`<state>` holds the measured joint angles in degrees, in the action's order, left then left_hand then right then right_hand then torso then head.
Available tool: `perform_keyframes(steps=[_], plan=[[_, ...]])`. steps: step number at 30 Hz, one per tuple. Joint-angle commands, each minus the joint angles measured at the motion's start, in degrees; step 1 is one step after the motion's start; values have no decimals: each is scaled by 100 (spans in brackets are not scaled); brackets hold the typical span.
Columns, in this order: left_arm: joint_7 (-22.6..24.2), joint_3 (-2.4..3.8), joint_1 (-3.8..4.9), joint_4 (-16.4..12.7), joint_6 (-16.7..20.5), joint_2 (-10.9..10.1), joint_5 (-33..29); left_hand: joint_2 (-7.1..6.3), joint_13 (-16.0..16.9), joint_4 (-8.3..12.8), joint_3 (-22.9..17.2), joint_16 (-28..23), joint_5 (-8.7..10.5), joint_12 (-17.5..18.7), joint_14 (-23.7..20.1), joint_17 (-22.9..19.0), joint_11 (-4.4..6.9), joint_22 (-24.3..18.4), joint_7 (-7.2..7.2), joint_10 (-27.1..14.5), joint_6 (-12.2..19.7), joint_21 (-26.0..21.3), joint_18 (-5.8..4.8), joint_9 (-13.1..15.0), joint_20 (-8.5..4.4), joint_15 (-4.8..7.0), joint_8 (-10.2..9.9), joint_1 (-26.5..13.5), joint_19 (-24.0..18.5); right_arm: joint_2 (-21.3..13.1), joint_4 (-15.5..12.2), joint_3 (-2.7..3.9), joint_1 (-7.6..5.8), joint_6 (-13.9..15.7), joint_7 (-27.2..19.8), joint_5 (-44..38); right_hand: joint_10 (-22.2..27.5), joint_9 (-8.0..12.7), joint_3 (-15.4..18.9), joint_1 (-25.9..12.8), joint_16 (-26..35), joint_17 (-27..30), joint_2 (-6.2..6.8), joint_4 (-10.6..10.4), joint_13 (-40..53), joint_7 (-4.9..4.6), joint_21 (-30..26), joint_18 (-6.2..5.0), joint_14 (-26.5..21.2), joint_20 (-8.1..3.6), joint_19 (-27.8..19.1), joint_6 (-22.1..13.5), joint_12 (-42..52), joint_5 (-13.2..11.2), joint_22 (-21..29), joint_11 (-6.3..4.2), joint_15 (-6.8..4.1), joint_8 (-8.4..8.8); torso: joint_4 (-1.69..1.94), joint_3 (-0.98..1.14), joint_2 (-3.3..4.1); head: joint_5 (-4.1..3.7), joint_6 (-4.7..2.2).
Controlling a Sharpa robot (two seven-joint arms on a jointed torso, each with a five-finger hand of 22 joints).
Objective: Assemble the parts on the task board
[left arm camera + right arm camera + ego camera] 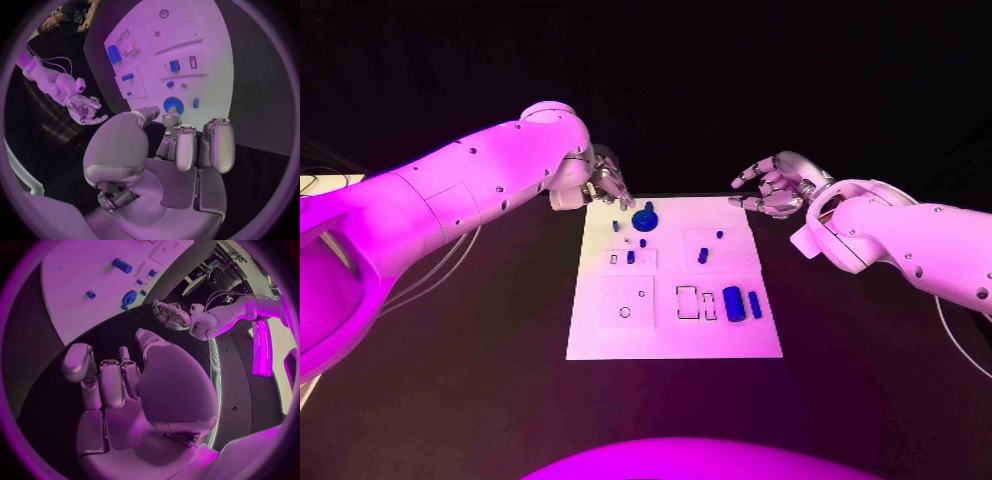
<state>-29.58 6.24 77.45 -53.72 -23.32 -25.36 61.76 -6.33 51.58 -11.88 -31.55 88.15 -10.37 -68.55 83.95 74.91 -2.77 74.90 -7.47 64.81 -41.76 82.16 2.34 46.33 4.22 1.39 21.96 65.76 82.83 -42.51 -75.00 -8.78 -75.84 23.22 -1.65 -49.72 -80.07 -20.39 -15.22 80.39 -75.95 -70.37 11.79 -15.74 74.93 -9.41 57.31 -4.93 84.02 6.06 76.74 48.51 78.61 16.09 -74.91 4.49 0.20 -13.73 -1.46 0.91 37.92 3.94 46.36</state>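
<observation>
The white task board (675,330) lies at the far edge of the black table. On it are a blue round part (645,218) near the far edge, several small blue pieces such as one at mid board (702,256), and a thick blue cylinder (733,303) beside a thinner bar (754,304). My left hand (600,180) hovers at the board's far left corner, fingers loosely bent, holding nothing. The left wrist view shows this hand (169,150) just short of the round part (173,105). My right hand (773,186) hangs off the far right corner, fingers spread and bare.
Outlined slots (688,302) and a small ring hole (625,312) mark the board's near half. Black table shows left, right and in front of the board. Cables (437,270) trail along the left side.
</observation>
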Motion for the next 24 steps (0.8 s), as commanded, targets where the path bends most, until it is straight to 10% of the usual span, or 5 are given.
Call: perform_keyframes(steps=[1,10,13,24], plan=[[171,27,11,129,521,15,14,-40,-10,-105,52,0,4,-26,510,1272,-50,430,-48,37,-72,11,49,-76,54,-73,-26,-95,10,-14,-14,1,0,38,-101,-46,102,-5,-41,-30,82,86,3,3,285,2,-110,-129,70,-1,-32,-63,-89,6,8,-5,-18,-18,5,-8,25,-10,-35],[208,39,15,669,541,174,22,-105,-37,-302,192,13,23,-39,517,1285,-118,453,-112,57,-172,25,45,-155,120,-139,50,-237,27,-33,-47,3,-26,262,-245,-2,1317,-51,-230,-22,1694,1598,77,-15,-1376,10,-2380,-449,-478,-6,-831,-140,-1786,27,1090,-18,-30,-90,-12,-6,96,13,-103],[226,33,13,849,543,238,23,-125,-39,-296,211,18,19,-41,520,1291,-113,460,-104,59,-188,30,44,-156,122,-138,72,-220,32,-45,-61,4,-41,345,-305,41,2107,-78,-375,-10,3125,2699,126,-30,-2668,-18,-3460,-555,-914,21,-1167,-167,-3062,31,1706,8,-4,-129,-24,-16,125,24,-126],[230,-17,-1,1349,414,438,32,-198,-64,-387,429,36,18,-55,529,1312,-65,491,-44,79,-350,50,38,-41,102,-102,436,-190,52,-61,-62,11,-123,454,-644,305,1592,-44,-1160,-226,5649,3519,340,65,-5711,-135,-4974,-532,-1594,324,-1598,171,-6301,47,3111,204,294,-58,-53,-31,225,47,-187]])
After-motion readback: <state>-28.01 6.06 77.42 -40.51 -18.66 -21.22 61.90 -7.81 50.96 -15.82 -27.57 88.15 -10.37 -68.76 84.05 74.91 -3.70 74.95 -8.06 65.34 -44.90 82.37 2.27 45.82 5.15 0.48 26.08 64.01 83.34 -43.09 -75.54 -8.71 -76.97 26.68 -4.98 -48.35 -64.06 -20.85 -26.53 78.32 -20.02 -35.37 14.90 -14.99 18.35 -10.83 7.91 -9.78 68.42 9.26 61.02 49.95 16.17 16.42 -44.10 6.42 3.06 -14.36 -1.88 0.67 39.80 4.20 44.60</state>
